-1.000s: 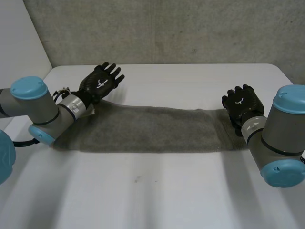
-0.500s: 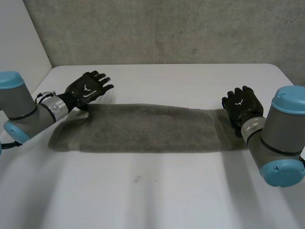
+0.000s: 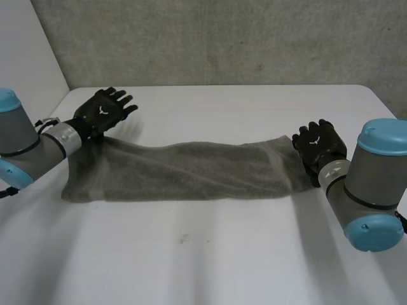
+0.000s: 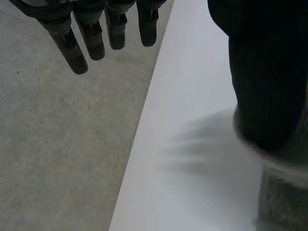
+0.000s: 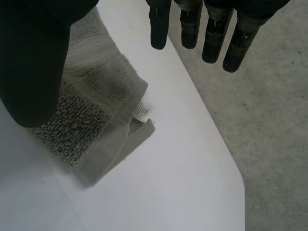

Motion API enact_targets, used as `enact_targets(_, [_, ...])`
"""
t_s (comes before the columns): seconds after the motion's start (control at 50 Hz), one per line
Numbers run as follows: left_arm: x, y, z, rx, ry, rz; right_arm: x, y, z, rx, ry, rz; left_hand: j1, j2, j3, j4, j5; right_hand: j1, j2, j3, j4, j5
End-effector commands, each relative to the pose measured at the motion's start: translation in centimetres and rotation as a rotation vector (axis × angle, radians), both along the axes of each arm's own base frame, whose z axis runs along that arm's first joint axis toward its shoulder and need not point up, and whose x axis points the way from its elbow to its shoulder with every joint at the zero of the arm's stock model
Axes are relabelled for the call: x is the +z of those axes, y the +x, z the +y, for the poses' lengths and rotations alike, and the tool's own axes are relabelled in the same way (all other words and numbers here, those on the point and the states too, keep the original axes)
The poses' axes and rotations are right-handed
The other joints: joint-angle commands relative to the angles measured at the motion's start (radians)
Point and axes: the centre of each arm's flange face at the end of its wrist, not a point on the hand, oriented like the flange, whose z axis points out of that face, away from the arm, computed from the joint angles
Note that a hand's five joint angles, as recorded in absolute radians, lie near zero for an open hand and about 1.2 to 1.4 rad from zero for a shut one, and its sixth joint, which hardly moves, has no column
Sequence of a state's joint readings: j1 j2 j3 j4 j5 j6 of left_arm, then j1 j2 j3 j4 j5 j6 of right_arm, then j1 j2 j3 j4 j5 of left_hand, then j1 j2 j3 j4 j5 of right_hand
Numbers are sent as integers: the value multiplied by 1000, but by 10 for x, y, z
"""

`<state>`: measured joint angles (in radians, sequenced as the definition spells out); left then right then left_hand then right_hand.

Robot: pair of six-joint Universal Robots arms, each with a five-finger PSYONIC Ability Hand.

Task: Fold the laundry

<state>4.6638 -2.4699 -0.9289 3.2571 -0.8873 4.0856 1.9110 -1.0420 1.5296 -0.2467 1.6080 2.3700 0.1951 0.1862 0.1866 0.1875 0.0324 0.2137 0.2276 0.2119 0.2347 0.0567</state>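
Note:
A grey towel [image 3: 191,171], folded into a long strip, lies across the white table [image 3: 222,254]. My left hand [image 3: 102,113] hovers at the towel's far left corner, fingers straight and spread, open. In the left wrist view its fingers [image 4: 96,38] reach past the table edge and the towel's edge [image 4: 284,192] sits under the thumb [image 4: 264,72]. At the towel's right end my right hand [image 3: 318,143] is open too. Its thumb [image 5: 33,62] stands over the folded end [image 5: 101,125], beside a small white label [image 5: 141,111], and the fingers [image 5: 211,33] are straight.
A grey concrete floor lies beyond the table's far edge. The table's right corner [image 5: 226,192] lies close to the towel's right end, with grey floor [image 5: 274,125] beyond. More floor [image 4: 62,144] runs along the edge by my left hand.
My left arm has swung back to the left, its hand moving along the far edge. The towel has shifted left, its far edge now slanting. The right hand has moved slightly left.

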Motion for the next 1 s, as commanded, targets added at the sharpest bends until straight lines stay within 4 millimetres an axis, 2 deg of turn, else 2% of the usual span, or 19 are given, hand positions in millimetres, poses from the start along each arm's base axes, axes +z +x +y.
enact_targets(0.02, [-13, -6, -5, -21, 8, 82, -3, 1, 2, 5, 9, 3, 1, 10, 9, 8, -11, -39, -53, -37, -60, -57])
enact_targets(0.14, [-34, -8, -12, -24, -7, 82, -2, 1, 1, 7, 7, 2, 1, 10, 9, 8, -11, -39, -53, -37, -60, -57])
enact_targets(0.26, [-26, -21, 4, -48, 46, 87, 1, 0, 0, 2, -1, -8, 4, 13, 12, 11, -8, -39, -53, -37, -60, -57])
enact_targets(0.3, [-1, -26, 21, -61, 87, 104, 7, -1, -3, -6, -12, -28, 4, 13, 12, 11, -8, -39, -53, -37, -60, -57])
enact_targets(0.36, [12, -27, 32, -62, 121, 125, 12, 0, -4, -17, -8, -86, 10, 19, 18, 17, -2, -39, -53, -37, -60, -57])
enact_targets(0.4, [41, -32, 56, -68, 189, 199, 16, 0, -4, -19, -1, -133, 15, 24, 24, 23, 4, -39, -53, -37, -60, -57])
enact_targets(0.42, [41, -32, 57, -68, 189, 199, 16, 0, -4, -19, -1, -134, 15, 24, 24, 23, 4, -39, -53, -37, -60, -57])
enact_targets(0.46, [70, -42, 83, -53, 265, 312, 29, 0, -2, -6, 47, -231, 30, 39, 38, 38, 18, -39, -53, -37, -60, -57])
enact_targets(0.48, [71, -42, 83, -53, 265, 312, 29, 0, -2, -6, 48, -231, 30, 39, 39, 38, 18, -39, -53, -37, -60, -57])
enact_targets(0.5, [83, -42, 94, -13, 304, 381, 38, -3, -1, -1, 86, -280, 45, 54, 53, 52, 33, -39, -53, -37, -60, -57])
enact_targets(0.52, [83, -42, 94, -13, 304, 381, 47, -6, 0, 1, 129, -328, 45, 54, 53, 52, 33, -39, -53, -37, -60, -57])
enact_targets(0.56, [102, -38, 108, 110, 362, 523, 54, -8, 1, 0, 176, -370, 45, 54, 53, 52, 33, -39, -53, -37, -60, -57])
enact_targets(0.62, [112, -33, 123, 253, 385, 632, 59, -14, 3, -8, 263, -415, 36, 45, 45, 44, 24, -39, -53, -37, -60, -57])
enact_targets(0.7, [112, -33, 142, 374, 373, 665, 54, -17, 6, -22, 324, -411, 36, 45, 44, 44, 24, -39, -53, -37, -60, -57])
enact_targets(0.74, [104, -38, 163, 445, 375, 657, 48, -17, 6, -22, 328, -399, 19, 27, 27, 26, 7, -39, -53, -37, -60, -57])
enact_targets(0.82, [93, -43, 180, 476, 381, 650, 39, -17, 3, -20, 322, -387, 10, 19, 18, 17, -2, -29, -43, -27, -50, -46])
enact_targets(0.84, [93, -43, 180, 477, 381, 650, 35, -17, 2, -17, 311, -375, 10, 19, 18, 17, -2, 18, 4, 19, -3, 0])
enact_targets(0.88, [76, -45, 187, 476, 384, 649, 30, -17, -1, -11, 294, -357, -8, 1, 1, 0, -20, 47, 34, 49, 26, 30])
enact_targets(1.0, [59, -44, 184, 476, 367, 663, 9, -20, -6, 2, 269, -292, -8, 1, 0, 0, -20, 89, 75, 90, 68, 71])
